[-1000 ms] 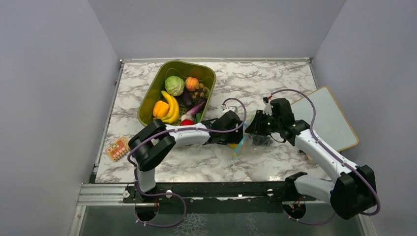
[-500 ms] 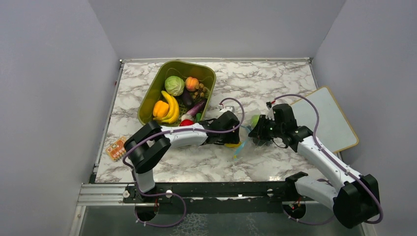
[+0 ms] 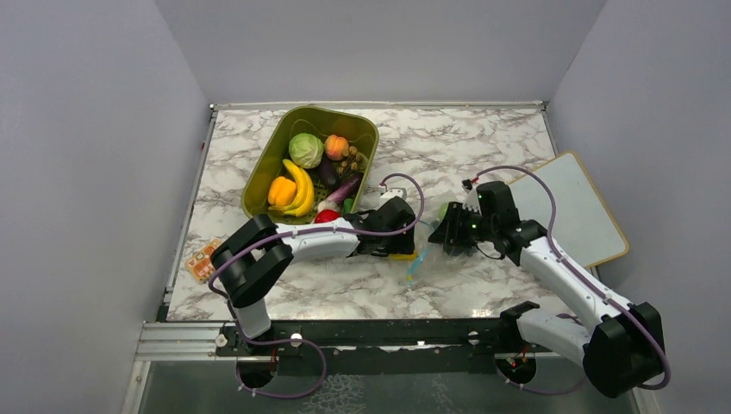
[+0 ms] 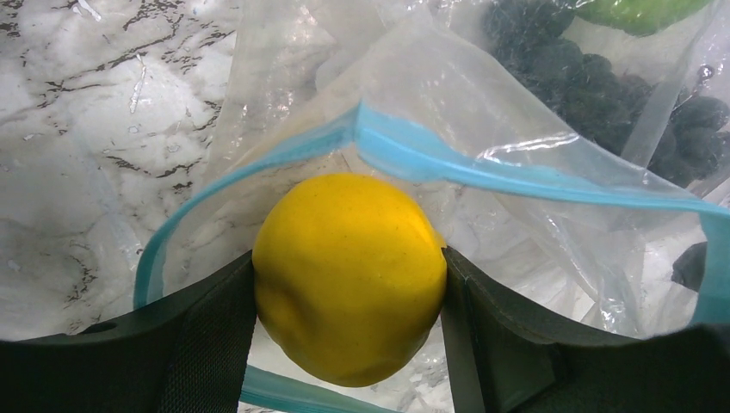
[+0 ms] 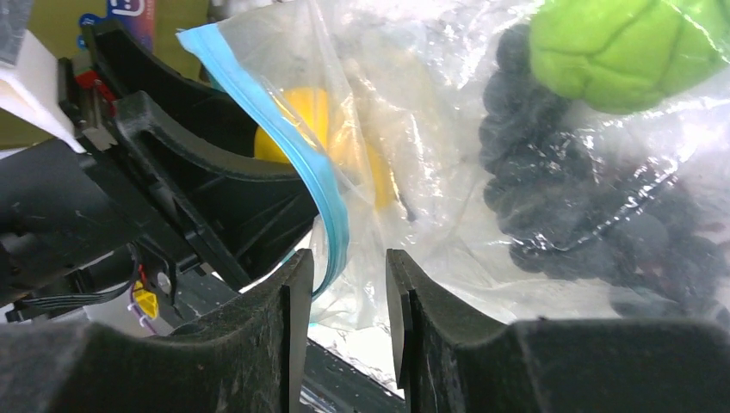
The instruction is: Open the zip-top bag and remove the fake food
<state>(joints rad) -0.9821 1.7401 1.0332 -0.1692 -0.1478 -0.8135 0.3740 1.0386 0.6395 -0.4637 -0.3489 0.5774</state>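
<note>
Marbled tabletop [image 3: 483,138] carries everything. Well to the left of the left claw [image 4: 349,284] lies a small orange snack packet [image 3: 204,260]. Behind that claw and to its left stands an olive-green bin [image 3: 259,185] of toy produce, a cabbage [image 3: 305,149] and a banana bunch [image 3: 300,188] among it.

The left claw is clamped on a round yellow fruit [image 4: 344,258], one black finger [image 4: 207,335] against each side. The fruit sits in the mouth of the zip-top bag [image 4: 482,103]. The light blue zipper strip [image 4: 482,168] arches just beyond it and shows again under it.

The bag lies crumpled on the table between the two claws. Deeper in it, beyond the left claw's tips, are a dark purple bunch of grapes [image 4: 594,86] and a light green piece [image 4: 641,10].

The right claw [image 5: 349,284] faces the left one across the bag. Its jaws stand a narrow way apart. The bag's blue strip hangs down toward the gap, with neither pad seen to press it. Beyond its tips, on the right, the grapes and the green piece show through the film.

Behind and to the right of the right claw lies a pale board [image 3: 577,207] with a tan edge.
</note>
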